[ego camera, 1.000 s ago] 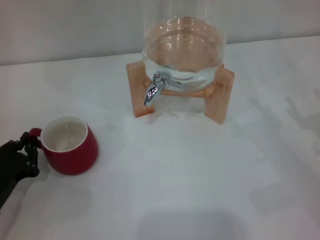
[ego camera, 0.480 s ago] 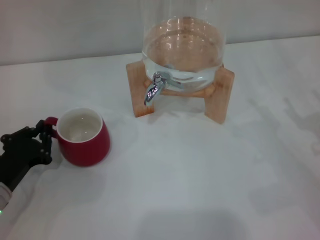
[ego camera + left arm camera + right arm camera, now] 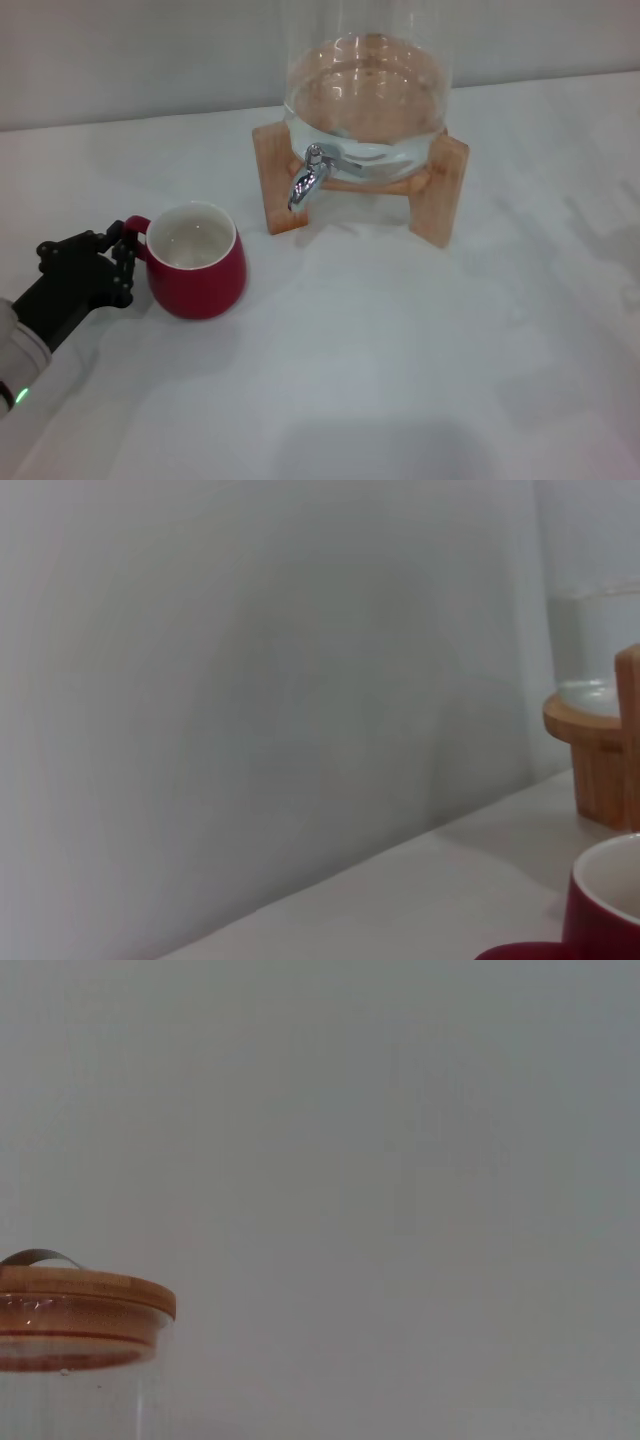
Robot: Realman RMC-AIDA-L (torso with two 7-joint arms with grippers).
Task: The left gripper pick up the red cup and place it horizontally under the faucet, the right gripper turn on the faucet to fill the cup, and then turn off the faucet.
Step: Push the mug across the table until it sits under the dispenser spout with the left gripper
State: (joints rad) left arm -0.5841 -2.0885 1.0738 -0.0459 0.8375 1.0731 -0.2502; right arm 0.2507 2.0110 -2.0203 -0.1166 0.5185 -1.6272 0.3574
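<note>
The left gripper (image 3: 122, 262) is clamped narrow on the small loop handle of the red cup (image 3: 197, 262), which stands upright on the white table (image 3: 400, 350), off to the left of the faucet (image 3: 308, 178) and nearer the robot than it, well short of the spout. The right gripper is nowhere in sight; its wrist camera only catches the wooden lid (image 3: 80, 1295) of the glass dispenser (image 3: 366, 90) against the wall.

The hold looks like the weak point to me. A grip on that thin handle alone leaves the round body free to swing or twist, so the cup could tip or slip loose on the way over. It could also knock into the near leg of the wooden stand (image 3: 278, 180) if it comes in too close, or end up off-centre under the spout, so that water would run onto the table.

The cup shows a clean cream inside and appears empty. The dispenser holds clear water in its lower part; I cannot tell exactly how high it reaches.
</note>
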